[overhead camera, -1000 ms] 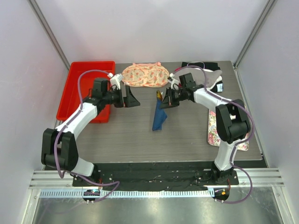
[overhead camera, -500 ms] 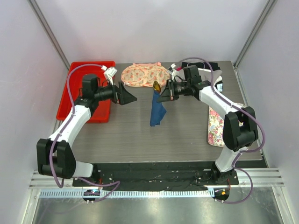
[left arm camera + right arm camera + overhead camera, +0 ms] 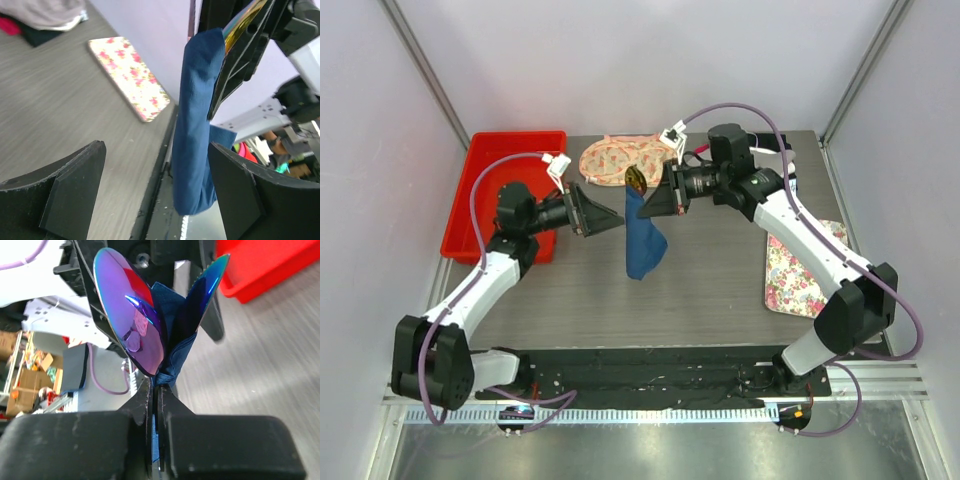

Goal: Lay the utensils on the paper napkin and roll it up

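Dark blue is what catches the eye: the paper napkin (image 3: 643, 240) hangs in the air over the middle of the grey table (image 3: 710, 290), pinched at its top and drooping loose, clear of the tabletop. The right gripper (image 3: 653, 198) has its jaws pressed together on the bunched upper fold. The utensils (image 3: 131, 315) stick up out of that same pinch, two shiny bowls flashing purple and blue (their handles are hidden inside the fold, so I can't say how they lie). The left gripper (image 3: 608, 216) hovers just to the left of the hanging sheet with its jaws spread wide, holding nothing. From its own camera the napkin dangles in the gap between its two fingers (image 3: 75, 185); whether either one touches it I cannot tell. Behind, a peach floral cloth (image 3: 610, 158) lies at the far edge, a red tray (image 3: 515, 136) sits at the left, and a white floral mat (image 3: 798, 270) lies flat on the right.
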Robot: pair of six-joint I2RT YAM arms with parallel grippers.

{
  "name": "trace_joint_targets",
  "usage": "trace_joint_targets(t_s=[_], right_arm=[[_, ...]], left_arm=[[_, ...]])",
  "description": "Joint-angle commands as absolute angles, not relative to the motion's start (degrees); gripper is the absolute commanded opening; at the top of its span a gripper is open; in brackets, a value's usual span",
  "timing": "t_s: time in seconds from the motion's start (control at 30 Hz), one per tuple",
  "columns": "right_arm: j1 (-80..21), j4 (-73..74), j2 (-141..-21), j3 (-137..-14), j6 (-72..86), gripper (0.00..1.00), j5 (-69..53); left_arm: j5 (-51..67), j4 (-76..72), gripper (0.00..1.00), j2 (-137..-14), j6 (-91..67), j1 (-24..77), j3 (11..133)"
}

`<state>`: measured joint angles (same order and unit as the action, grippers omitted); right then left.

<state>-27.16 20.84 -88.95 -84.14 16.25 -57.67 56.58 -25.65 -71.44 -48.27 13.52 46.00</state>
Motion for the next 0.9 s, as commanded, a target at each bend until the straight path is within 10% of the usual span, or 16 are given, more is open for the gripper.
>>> trace_joint_targets(t_s=[0.0,0.87], right_arm=[[-29.44,20.74,-84.91,-87.19,15.64,0.01,-58.27],[-33.93,15.21,-81.91,-86.75,22.32,0.01,-58.27]], left_arm=[[56.51,-35.94,0.87,-67.33,-52.56,16.43,45.0],[54.76,-46.32,0.46,-64.6,-56.42,21.8,40.69]])
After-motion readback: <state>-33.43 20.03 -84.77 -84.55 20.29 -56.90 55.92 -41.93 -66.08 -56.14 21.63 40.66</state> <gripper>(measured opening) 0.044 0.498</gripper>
